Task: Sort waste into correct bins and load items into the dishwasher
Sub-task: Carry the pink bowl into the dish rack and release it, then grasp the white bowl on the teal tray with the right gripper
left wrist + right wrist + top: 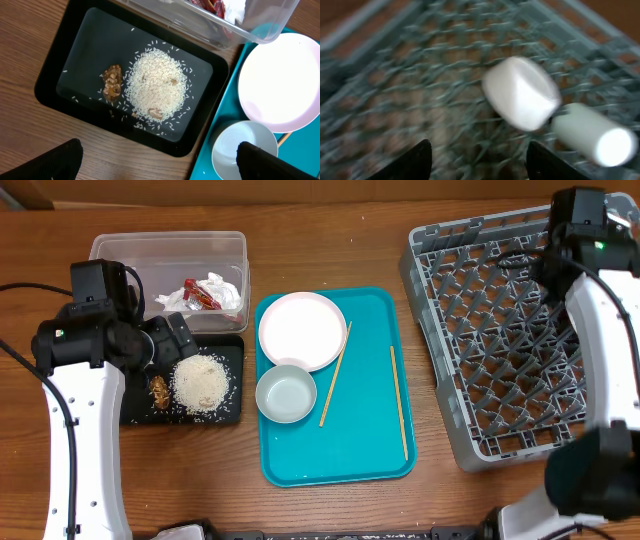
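in the grey dish rack (395, 75) lie 2 white pieces, badly blurred: what looks like a white bowl (520, 92), tilted, and just beside it a small white cup (595, 137) on its side. right end effector (477, 160) hovers above them, fingers apart, nothing between. over to the left end effector (160, 162): spread wide, empty, above the black tray (80, 55), where the rice (157, 90) is heaped beside a brown scrap (112, 82). napkin (222, 288) and red wrapper (200, 295) sit in the clear tub (120, 250). plate (300, 330), second bowl (286, 394) and 2 chopsticks (335, 375) lie on the teal tray (365, 440) on the worktop (330, 240)
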### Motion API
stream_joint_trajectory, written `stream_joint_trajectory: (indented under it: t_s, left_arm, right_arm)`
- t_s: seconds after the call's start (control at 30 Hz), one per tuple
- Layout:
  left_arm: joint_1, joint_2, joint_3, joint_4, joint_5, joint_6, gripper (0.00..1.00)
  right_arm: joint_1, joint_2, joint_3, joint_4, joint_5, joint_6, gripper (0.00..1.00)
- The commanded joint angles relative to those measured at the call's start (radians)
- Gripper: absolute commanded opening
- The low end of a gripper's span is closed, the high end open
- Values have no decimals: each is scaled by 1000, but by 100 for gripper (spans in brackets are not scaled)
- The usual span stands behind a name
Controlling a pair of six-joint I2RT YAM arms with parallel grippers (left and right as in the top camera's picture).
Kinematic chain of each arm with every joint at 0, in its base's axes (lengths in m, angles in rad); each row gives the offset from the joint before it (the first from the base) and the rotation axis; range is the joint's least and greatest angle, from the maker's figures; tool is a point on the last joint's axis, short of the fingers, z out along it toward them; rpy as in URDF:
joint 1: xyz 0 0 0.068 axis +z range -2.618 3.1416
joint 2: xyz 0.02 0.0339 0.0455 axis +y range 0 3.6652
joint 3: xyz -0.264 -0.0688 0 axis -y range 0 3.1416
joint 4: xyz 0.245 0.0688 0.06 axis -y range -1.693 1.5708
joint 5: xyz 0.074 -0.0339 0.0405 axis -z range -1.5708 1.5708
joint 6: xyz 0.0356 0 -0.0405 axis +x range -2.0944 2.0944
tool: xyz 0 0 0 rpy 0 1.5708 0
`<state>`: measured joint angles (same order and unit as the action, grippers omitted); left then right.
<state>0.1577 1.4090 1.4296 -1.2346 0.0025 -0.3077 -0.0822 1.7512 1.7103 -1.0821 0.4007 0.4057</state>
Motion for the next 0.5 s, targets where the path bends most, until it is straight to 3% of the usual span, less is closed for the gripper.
stream_joint_trajectory:
  t_s: [0.0,0.23,0.47]
  left_arm:
    - [2,-10,11,2,-11,-3,100]
    - [2,-10,11,2,-11,-3,100]
    - [2,-10,11,2,-11,-3,100]
  right_arm:
    - [83,-10,6,-39,-340,-21,63]
    - [328,31,-26,-132,-490,-69,69]
    - [520,64,-130,-98,-571,-61,71]
